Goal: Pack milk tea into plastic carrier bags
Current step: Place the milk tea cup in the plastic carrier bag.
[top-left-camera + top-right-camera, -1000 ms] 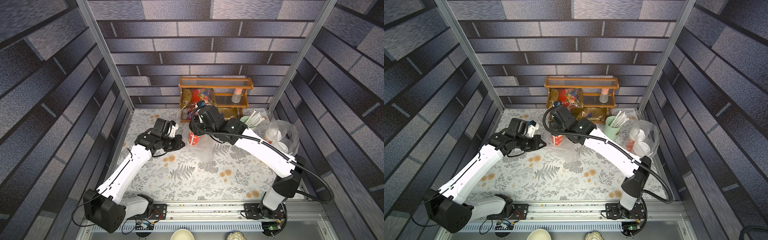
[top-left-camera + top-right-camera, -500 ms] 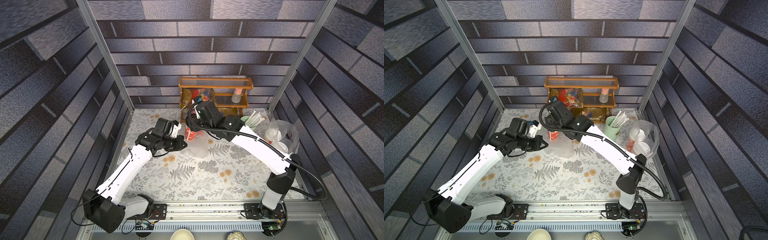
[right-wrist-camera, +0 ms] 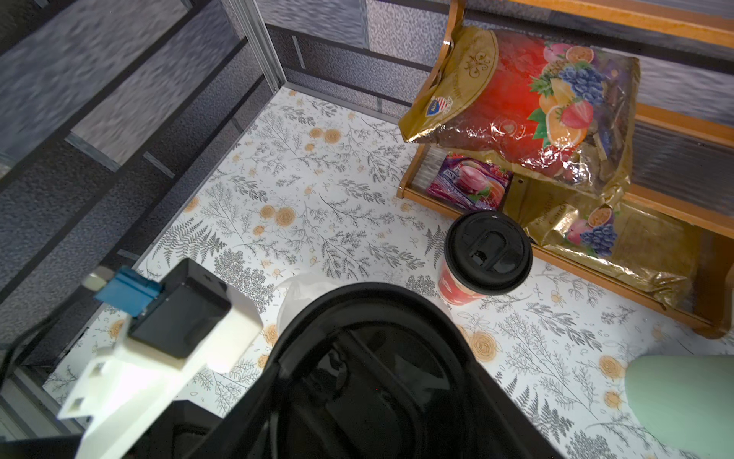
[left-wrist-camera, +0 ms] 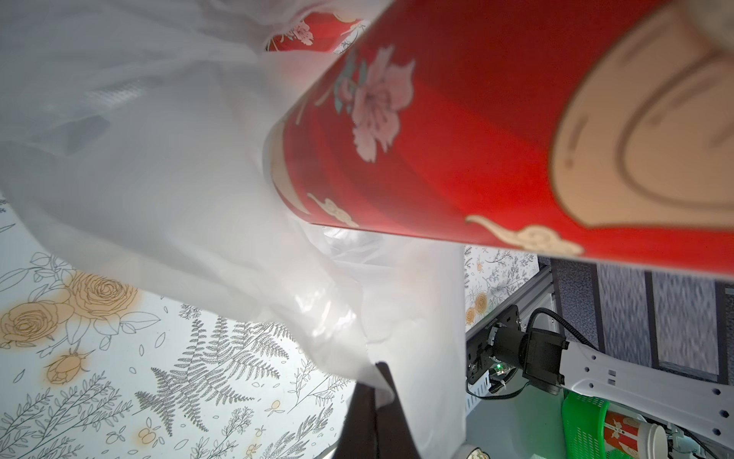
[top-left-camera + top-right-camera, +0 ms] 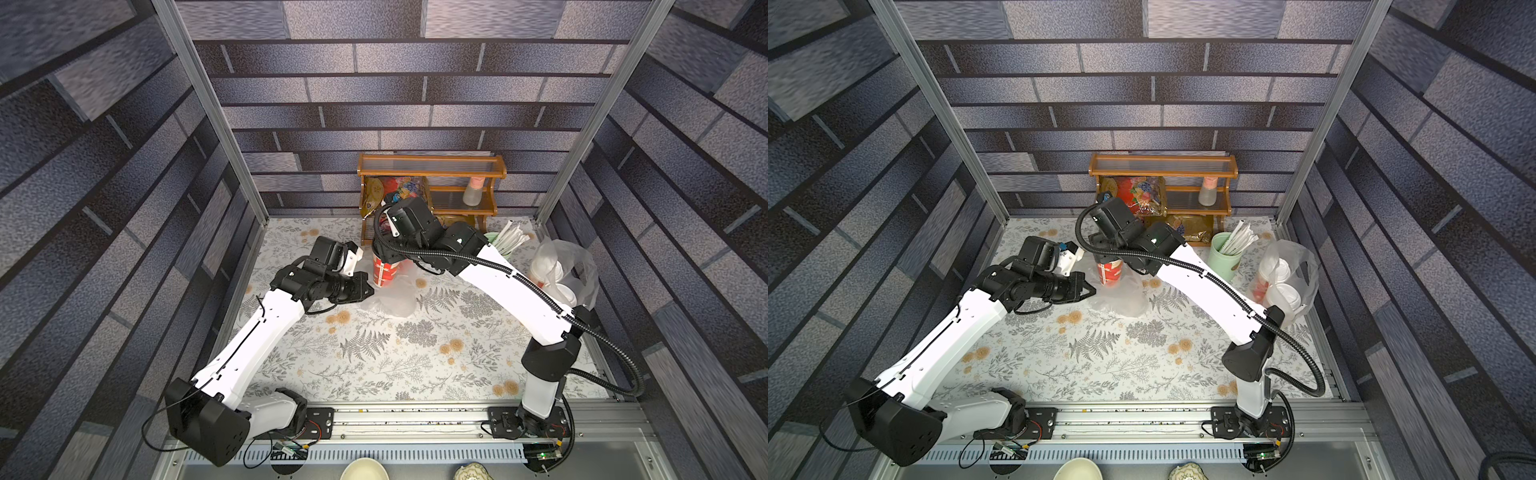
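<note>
Left gripper (image 5: 365, 291) clamps a fold of the clear bag (image 5: 392, 297), slack on the table (image 5: 374, 353) — the pinch itself is plain only in the left wrist view. Beside it, the right gripper (image 5: 388, 249) grips a red cup (image 5: 384, 270) by its black-lidded top, base at the bag; its fingers are hidden from above. A second cup (image 3: 486, 254) by the shelf (image 5: 432, 170) shows plainly only in the right wrist view. Far right, a packed bag (image 5: 582, 270) holds two white-lidded cups (image 5: 550, 268).
</note>
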Motion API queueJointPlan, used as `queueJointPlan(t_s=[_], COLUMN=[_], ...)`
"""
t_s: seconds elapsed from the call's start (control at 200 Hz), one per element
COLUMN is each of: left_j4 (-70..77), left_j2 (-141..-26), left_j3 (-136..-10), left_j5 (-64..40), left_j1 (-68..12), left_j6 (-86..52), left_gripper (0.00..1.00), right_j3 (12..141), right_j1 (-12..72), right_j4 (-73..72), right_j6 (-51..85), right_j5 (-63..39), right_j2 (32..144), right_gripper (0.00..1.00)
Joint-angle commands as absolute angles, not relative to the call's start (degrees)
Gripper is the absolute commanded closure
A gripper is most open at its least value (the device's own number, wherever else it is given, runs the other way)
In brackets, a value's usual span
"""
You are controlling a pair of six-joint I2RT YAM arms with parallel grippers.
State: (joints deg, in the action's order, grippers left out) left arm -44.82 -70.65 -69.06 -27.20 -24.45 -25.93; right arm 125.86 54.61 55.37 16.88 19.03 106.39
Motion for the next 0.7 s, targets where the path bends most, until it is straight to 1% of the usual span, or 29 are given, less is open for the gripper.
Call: queueJointPlan(t_s=[0.0,0.316,0.551,0.696], left_j4=[-45.9,-45.5,-45.2,-45.0], left_j2=[-69.8,-69.8,-69.3,-69.0], left_j3=[-69.2,-70.0,-70.1,-70.1], left_j5=[-27.2,-27.2,-27.4,-27.2], left_j1=[-24.5,-24.6,-24.6,-24.6], left_j6=[-24.9,-25.1,-25.7,-25.9], left_gripper=[1.00,1.00,1.00,1.00], right_j3=[128.5,128.3,124.1,118.5], right_j1=[54.3,53.9,53.3,53.1], right_j4=[61.3,65.5,62.2,58.5], right_j6=[16.6,16.1,16.2,16.7], right_j5=[19.7,17.4,16.1,16.5], right_j2=[105.6,108.9,110.4,109.7], right_gripper=[0.41,0.41,0.41,0.42])
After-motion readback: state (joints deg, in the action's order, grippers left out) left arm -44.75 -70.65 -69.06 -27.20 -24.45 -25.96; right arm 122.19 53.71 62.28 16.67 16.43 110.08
